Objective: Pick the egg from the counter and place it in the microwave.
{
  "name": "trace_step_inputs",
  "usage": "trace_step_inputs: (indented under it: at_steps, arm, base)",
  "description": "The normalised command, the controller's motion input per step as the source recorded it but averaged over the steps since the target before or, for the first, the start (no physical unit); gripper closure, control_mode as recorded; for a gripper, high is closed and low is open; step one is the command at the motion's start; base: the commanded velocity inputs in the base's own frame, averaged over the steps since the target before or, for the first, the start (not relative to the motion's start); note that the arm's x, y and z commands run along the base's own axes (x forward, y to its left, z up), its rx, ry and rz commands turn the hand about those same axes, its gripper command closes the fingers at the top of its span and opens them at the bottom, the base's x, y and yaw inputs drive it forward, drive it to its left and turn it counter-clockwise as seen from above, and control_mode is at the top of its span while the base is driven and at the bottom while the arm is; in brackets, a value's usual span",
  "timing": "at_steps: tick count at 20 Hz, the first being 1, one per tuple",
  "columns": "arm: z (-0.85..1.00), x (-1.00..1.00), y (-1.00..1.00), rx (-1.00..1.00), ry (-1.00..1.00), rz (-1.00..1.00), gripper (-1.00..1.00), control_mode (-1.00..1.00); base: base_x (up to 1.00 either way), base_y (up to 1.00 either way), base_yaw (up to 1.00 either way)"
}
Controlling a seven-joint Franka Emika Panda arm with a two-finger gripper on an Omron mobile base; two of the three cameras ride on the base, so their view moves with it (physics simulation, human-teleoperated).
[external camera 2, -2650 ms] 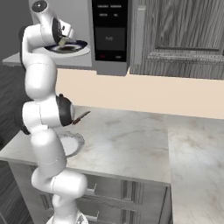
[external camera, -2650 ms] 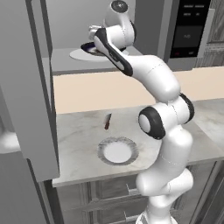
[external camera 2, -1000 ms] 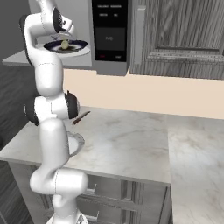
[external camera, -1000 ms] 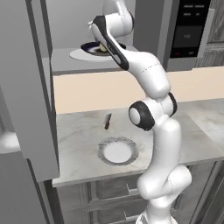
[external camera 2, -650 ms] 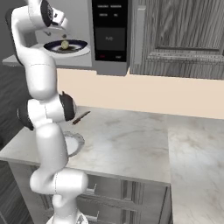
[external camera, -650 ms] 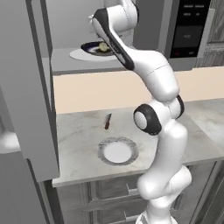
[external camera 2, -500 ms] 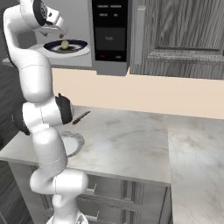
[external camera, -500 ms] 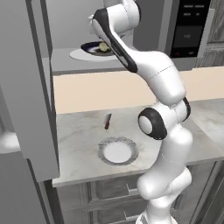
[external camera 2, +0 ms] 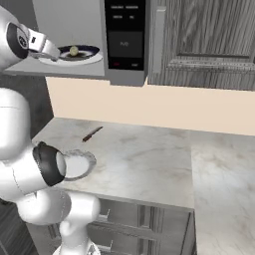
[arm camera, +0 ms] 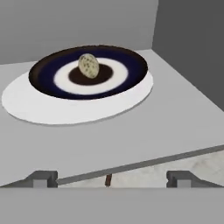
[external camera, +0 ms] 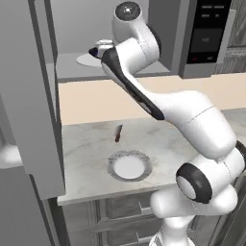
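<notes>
Grey cabinet fronts and a beige back wall frame the pale marbled stone surface (external camera 2: 144,149), above which the plain grey box-shaped microwave (external camera: 72,72) stands with its tall grey door (external camera: 33,96) swung wide.

One small speckled tan egg (arm camera: 88,65) sits in the middle of one dark blue bowl (arm camera: 131,65), straight ahead of the pincer (arm camera: 111,177) and a little above its line of sight. The bowl rests on one white round turntable disc (arm camera: 65,111), which lies on the microwave floor, nearer the pincer than the bowl's centre. The same egg shows as a pale dot in the bowl in the right base view (external camera 2: 73,50).

The pincer is spread, its two dark fingertips (arm camera: 41,177) well apart and pinching nothing; it hangs at the front lip of the microwave, clear of disc, bowl and egg.

As I judge it, the main work is done: the egg is off the surface and lies inside the microwave. What may remain is only to draw the arm out, and perhaps shut the door, though the task does not ask for that.

Below and behind the pincer, on the surface, lie one thin reddish-brown stick-like utensil (external camera: 118,133) and, closer to the front edge, one white scalloped plate (external camera: 129,166). The microwave's own black, glossy control panel (external camera 2: 124,35) stands to the pincer's right.
</notes>
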Motion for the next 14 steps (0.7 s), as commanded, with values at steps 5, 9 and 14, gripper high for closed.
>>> trace_step_inputs:
  at_steps: [5,9,14]
  arm:
    - [-0.27,-1.00,-0.28,0.02,-0.08,-0.01,-1.00,-1.00]
    - [-0.30,-1.00,-0.34,0.05,0.00,-0.03,-1.00,-1.00]
    - [-0.63,-1.00,-0.26,0.00,0.00,0.00,-1.00,-1.00]
  base:
    - [0.00,0.00,0.00]
    - [0.00,0.00,0.00]
    - [0.00,0.00,0.00]
